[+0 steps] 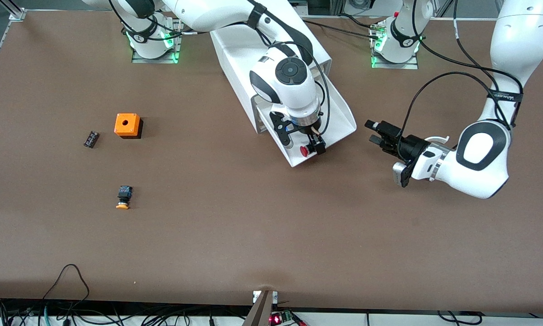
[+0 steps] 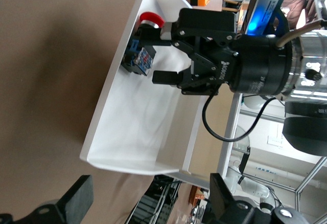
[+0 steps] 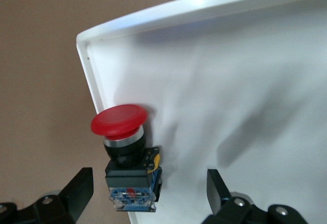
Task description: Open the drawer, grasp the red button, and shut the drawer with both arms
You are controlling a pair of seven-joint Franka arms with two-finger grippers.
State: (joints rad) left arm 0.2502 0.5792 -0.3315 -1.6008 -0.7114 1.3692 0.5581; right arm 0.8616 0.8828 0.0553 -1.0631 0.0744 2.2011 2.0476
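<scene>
The white drawer (image 1: 341, 118) stands pulled out of the white cabinet (image 1: 235, 54). The red-capped button (image 1: 305, 151) lies on its side in the drawer's front corner, against a side wall. My right gripper (image 1: 304, 146) hangs over it, open, with one finger on either side of the button (image 3: 125, 152) and not touching it. My left gripper (image 1: 374, 132) is open and empty well above the table, beside the drawer toward the left arm's end. The left wrist view shows the drawer (image 2: 127, 132), the button (image 2: 150, 19) and the right gripper (image 2: 159, 58) over it.
An orange box with a hole (image 1: 127, 125), a small black part (image 1: 91, 138) and an orange-capped button (image 1: 124, 198) lie toward the right arm's end of the table. Cables run along the table's edge nearest the front camera.
</scene>
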